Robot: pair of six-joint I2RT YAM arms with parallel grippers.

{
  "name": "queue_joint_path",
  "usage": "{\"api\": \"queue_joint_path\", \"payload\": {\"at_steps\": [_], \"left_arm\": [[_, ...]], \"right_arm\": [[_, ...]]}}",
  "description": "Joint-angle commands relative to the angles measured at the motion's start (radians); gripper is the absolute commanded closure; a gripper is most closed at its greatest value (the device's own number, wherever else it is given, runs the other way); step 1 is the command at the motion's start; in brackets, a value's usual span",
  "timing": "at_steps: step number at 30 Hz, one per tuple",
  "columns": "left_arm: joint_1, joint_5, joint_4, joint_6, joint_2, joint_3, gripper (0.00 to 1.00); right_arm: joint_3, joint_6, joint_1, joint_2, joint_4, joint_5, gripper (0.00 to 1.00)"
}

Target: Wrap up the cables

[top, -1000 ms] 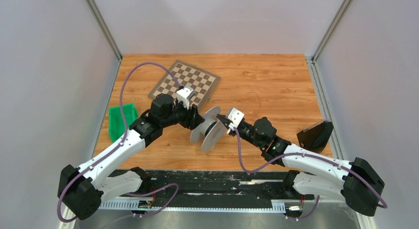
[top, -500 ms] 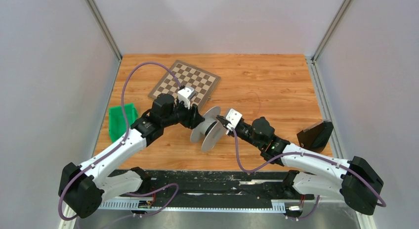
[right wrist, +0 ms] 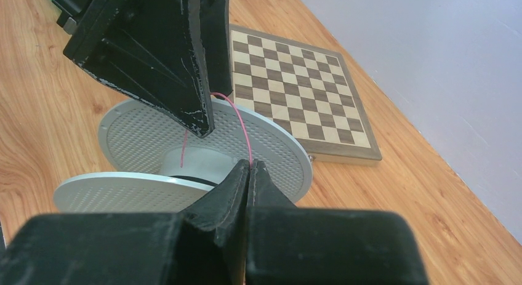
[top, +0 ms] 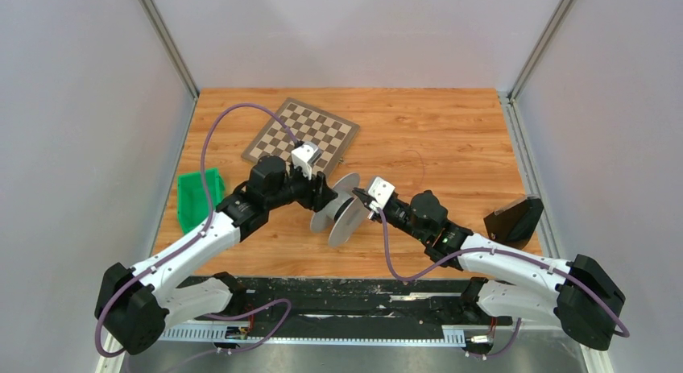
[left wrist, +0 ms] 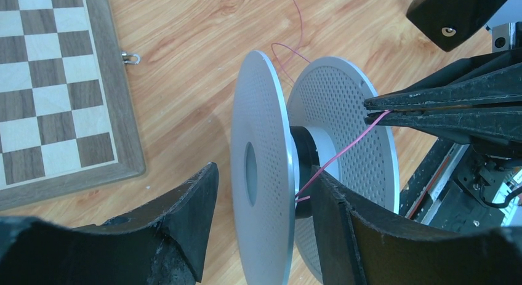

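A grey perforated spool (top: 342,208) with two flanges stands on edge mid-table. My left gripper (top: 324,192) is open and straddles its near flange (left wrist: 258,174): one finger (left wrist: 184,223) stands outside with a gap, the other (left wrist: 348,229) sits between the flanges by the dark hub. A thin pink cable (left wrist: 345,146) runs from the hub to my right gripper (top: 364,200), which is shut on it just beside the far flange. In the right wrist view the cable (right wrist: 240,122) arcs up from the closed tips (right wrist: 251,165) to the hub. The loose cable (left wrist: 300,20) trails over the wood.
A chessboard (top: 302,135) lies behind the spool, close to the left gripper. A green bin (top: 196,197) sits at the table's left edge. A black object (top: 514,220) stands at the right edge. Grey walls enclose three sides.
My left arm has shifted slightly right, toward the spool. My right gripper stayed nearly in place with the cable still pinched. The spool has hardly moved.
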Motion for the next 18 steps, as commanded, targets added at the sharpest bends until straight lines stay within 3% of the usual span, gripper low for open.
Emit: {"api": "queue_joint_path", "payload": {"at_steps": [1, 18], "left_arm": [[-0.015, -0.037, 0.060, 0.013, -0.014, -0.004, 0.36], [-0.026, -0.040, 0.031, 0.015, 0.004, -0.012, 0.55]], "right_arm": [[0.033, -0.003, 0.004, 0.000, -0.007, 0.008, 1.00], [0.052, 0.003, 0.004, 0.023, -0.052, 0.021, 0.98]]}}
